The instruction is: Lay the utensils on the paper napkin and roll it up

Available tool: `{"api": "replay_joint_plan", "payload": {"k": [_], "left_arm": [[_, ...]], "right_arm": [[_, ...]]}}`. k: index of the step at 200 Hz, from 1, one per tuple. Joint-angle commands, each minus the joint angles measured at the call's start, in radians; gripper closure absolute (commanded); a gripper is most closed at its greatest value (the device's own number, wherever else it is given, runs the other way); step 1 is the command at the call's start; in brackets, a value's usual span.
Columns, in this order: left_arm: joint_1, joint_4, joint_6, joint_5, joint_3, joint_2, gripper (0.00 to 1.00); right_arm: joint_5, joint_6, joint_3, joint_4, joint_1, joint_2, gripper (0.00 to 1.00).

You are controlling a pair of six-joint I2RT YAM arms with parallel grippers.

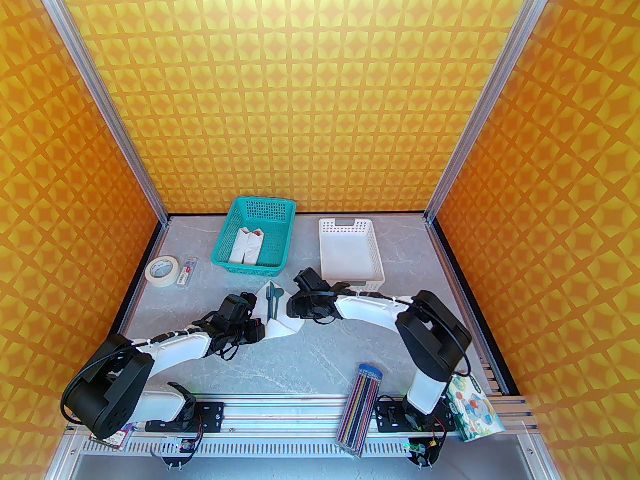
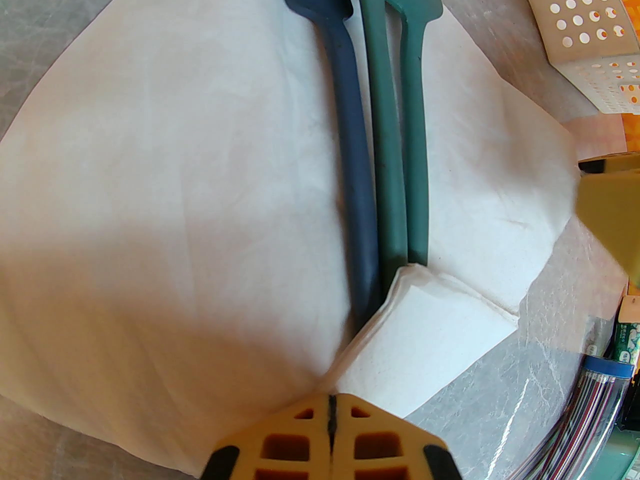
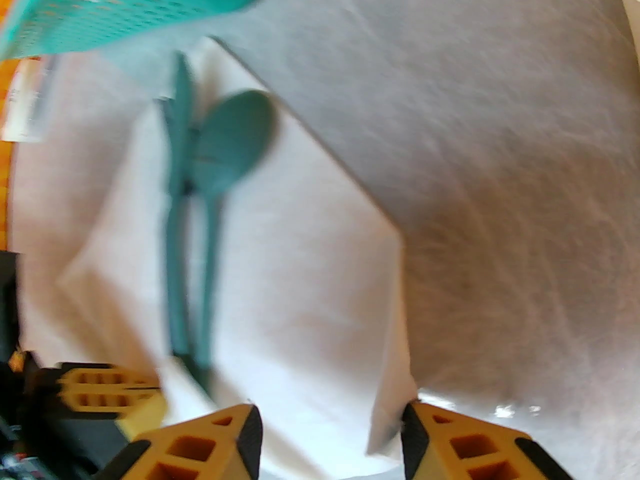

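Observation:
The white paper napkin (image 1: pixel 282 324) lies mid-table with the utensils (image 1: pixel 273 299) on it. In the left wrist view the dark fork (image 2: pixel 350 168), knife (image 2: pixel 385 143) and spoon (image 2: pixel 415 133) lie side by side. A folded napkin corner (image 2: pixel 440 318) covers their handle ends. My left gripper (image 2: pixel 330 410) is shut on that folded corner at the napkin's near side (image 1: pixel 260 329). My right gripper (image 3: pixel 332 433) stands open at the napkin's right side (image 1: pixel 291 310), with the lifted napkin edge (image 3: pixel 387 408) between its fingers. The spoon bowl (image 3: pixel 235 138) shows blurred ahead of it.
A teal basket (image 1: pixel 235 218) holding white bundles stands at the back. A white perforated basket (image 1: pixel 327 253) stands to its right, just behind the right wrist. A tape roll (image 1: pixel 162 270) and a small case (image 1: pixel 187 270) lie at the left. A pencil case (image 1: pixel 362 408) and a printed pack (image 1: pixel 472 408) sit at the near edge.

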Motion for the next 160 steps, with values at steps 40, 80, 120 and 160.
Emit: {"api": "replay_joint_plan", "payload": {"k": [40,80,120,160], "left_arm": [[-0.006,-0.082,0.001,-0.025,-0.013,0.014,1.00],[-0.006,-0.081,0.000,-0.025,-0.014,0.011,1.00],[-0.006,-0.084,-0.001,-0.025,-0.015,0.009,1.00],[-0.006,-0.084,-0.001,-0.025,-0.016,0.011,1.00]], "right_arm": [[0.080,0.002,-0.011,-0.057,-0.004,0.000,0.48],[0.146,-0.029,0.014,-0.115,-0.005,0.025,0.48],[0.148,-0.039,0.027,-0.096,-0.005,0.031,0.51],[0.055,-0.008,0.005,0.008,-0.013,0.033,0.52]]}}
